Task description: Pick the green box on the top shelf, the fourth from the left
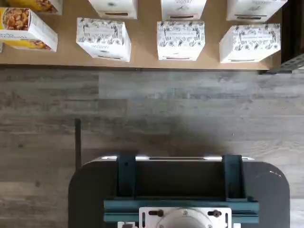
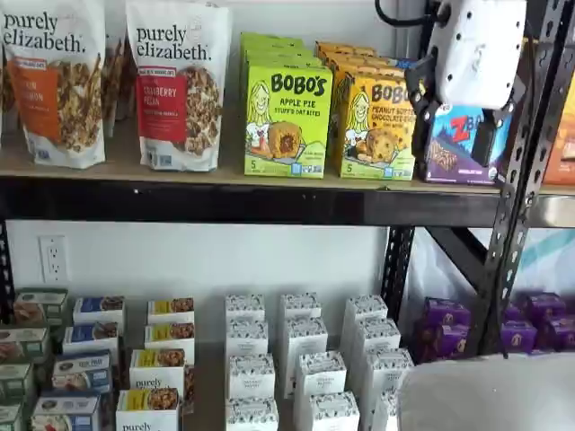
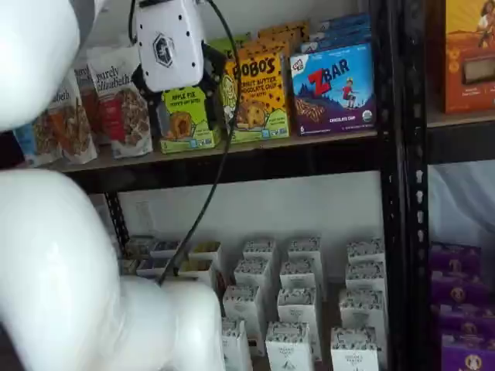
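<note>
Nothing is picked yet: the gripper [image 2: 456,126], fingers spread wide and empty, hangs before the top shelf [image 2: 269,205], right of the untouched green box [image 2: 287,121].

We see the top shelf [image 2: 225,202] carrying granola bags [image 2: 180,85], the green box [image 2: 287,119], a yellow box [image 2: 377,126] at its 3 o'clock.

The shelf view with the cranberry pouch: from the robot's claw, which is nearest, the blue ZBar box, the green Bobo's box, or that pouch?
From the gripper:
1. ZBar box, directly behind it.
2. green box, further left.
3. cranberry pouch, furthest left.
</note>
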Controlling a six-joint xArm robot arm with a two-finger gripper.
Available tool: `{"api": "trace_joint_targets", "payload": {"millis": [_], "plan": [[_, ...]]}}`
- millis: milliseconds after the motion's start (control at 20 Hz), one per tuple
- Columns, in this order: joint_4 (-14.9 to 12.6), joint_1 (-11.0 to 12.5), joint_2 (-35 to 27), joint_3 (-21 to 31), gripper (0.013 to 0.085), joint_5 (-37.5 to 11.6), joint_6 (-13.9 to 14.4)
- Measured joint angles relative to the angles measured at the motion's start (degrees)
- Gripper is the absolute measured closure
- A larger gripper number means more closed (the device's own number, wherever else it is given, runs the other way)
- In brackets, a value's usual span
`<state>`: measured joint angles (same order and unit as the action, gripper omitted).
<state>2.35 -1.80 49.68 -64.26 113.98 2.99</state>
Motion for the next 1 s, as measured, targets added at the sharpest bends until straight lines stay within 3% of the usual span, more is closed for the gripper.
{"api": "trace_joint_targets", "payload": {"millis": [150,450,600,1000], "plan": [[2.9,2.7,1.4,1.2,0.0130,-2.3,-1.6],[2.4,1.6,1.4,0.9,0.0130,-2.5,-0.8],[2.4,0.7,1.3,0.9,0.0130,-3.0,0.1],[0.7,-5.5,1.1,1.3,0.0130,-5.3,5.5]]}}
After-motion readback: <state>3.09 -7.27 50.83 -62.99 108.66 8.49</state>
